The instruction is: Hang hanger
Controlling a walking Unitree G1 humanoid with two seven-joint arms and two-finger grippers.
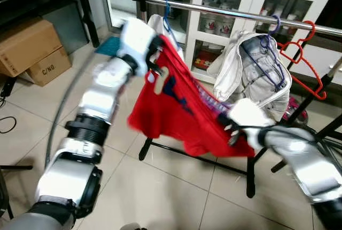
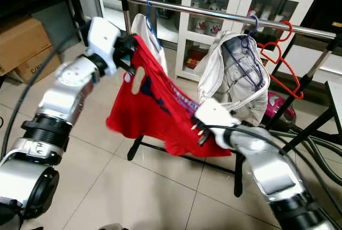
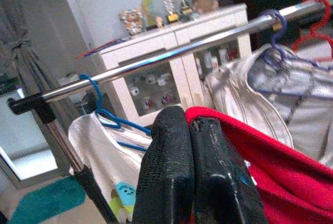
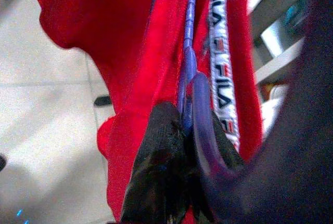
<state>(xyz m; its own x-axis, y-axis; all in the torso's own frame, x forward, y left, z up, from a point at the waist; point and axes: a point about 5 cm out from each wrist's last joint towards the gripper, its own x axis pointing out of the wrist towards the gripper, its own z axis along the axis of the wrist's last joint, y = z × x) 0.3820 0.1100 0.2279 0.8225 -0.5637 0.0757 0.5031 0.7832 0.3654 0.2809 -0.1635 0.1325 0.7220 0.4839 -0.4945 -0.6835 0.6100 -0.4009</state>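
A red garment (image 1: 181, 107) is stretched between the two arms in front of the clothes rail (image 1: 224, 12), below the chrome bar. The left pincer (image 3: 190, 130) has its two black fingers pressed together on the garment's upper red edge, just below the bar's left end. The right pincer (image 4: 179, 130) is closed on the purple hanger (image 4: 200, 125) threaded inside the garment's neck, low and to the right, in front of the rail.

On the rail hang a white shirt on a blue hanger (image 1: 166, 14) near the left end, a white jacket (image 1: 251, 70) on a purple hanger, and a bare red hanger (image 1: 304, 54) at the right; bare bar lies between the blue hanger and the jacket.

Behind the rail stands a white glass-door cabinet (image 1: 235, 0) holding mugs; the left wrist view adds figurines on its top. Cardboard boxes (image 1: 32, 48) sit on the tiled floor left of the rail.
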